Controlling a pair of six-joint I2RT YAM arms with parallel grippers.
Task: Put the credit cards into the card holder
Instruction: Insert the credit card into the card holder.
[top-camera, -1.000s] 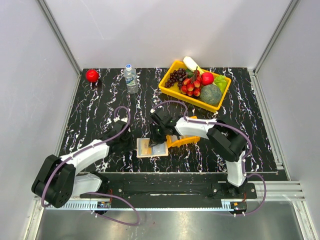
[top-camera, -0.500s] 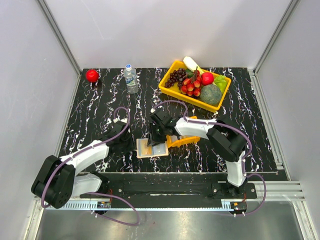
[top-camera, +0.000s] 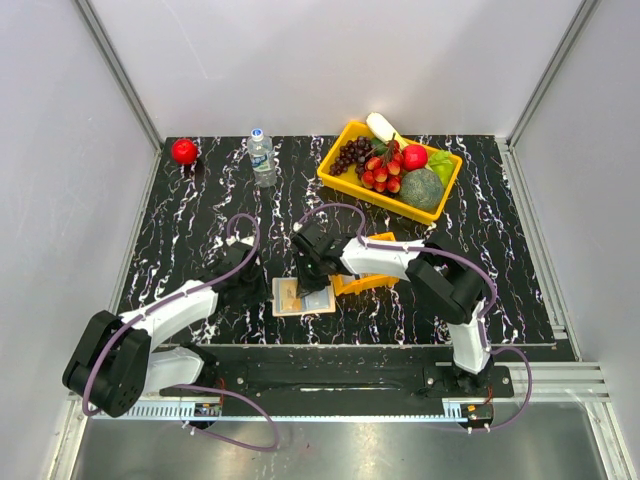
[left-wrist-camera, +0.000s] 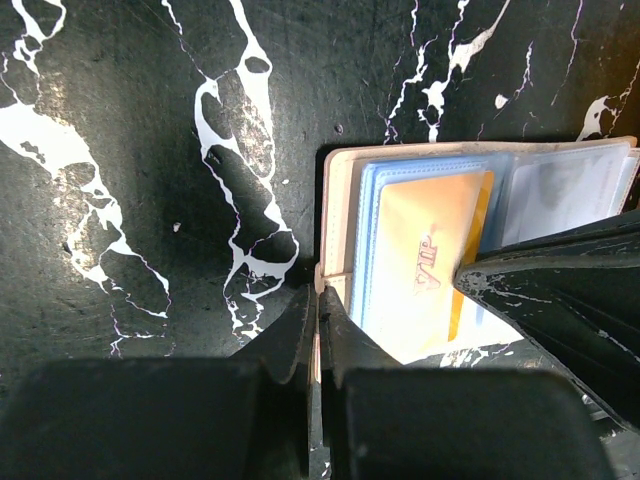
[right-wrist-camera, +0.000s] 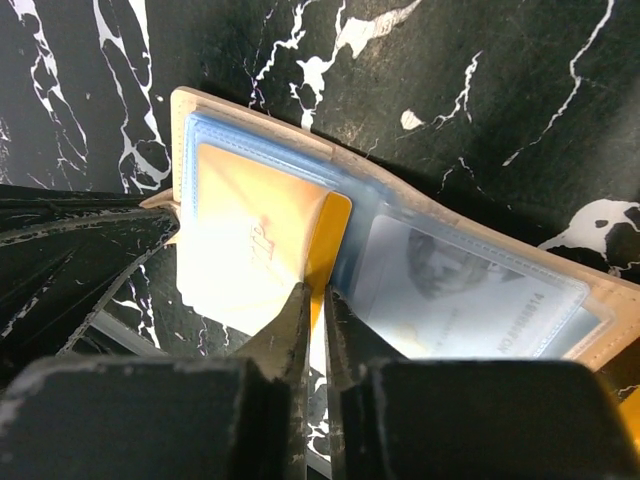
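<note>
The card holder (top-camera: 318, 302) lies open on the black marble table; it also shows in the left wrist view (left-wrist-camera: 336, 190) and the right wrist view (right-wrist-camera: 610, 310). My left gripper (left-wrist-camera: 318, 300) is shut on its tan left edge; from above it (top-camera: 266, 291) sits at the wallet's left side. My right gripper (right-wrist-camera: 318, 292) is shut on the edge of a pale gold credit card (right-wrist-camera: 245, 245) marked VIP (left-wrist-camera: 425, 262), which lies partly in the wallet's left blue-rimmed sleeve. A grey card (right-wrist-camera: 470, 290) sits in the right sleeve. From above the right gripper (top-camera: 311, 282) is over the wallet.
A small orange tray (top-camera: 372, 280) sits right of the wallet, partly under my right arm. A yellow basket (top-camera: 345, 140) of fruit stands at the back right. A water bottle (top-camera: 262, 157) and a red apple (top-camera: 184, 151) stand at the back left.
My right gripper has stayed over the wallet with the gold card. The left arm has stayed in place.
</note>
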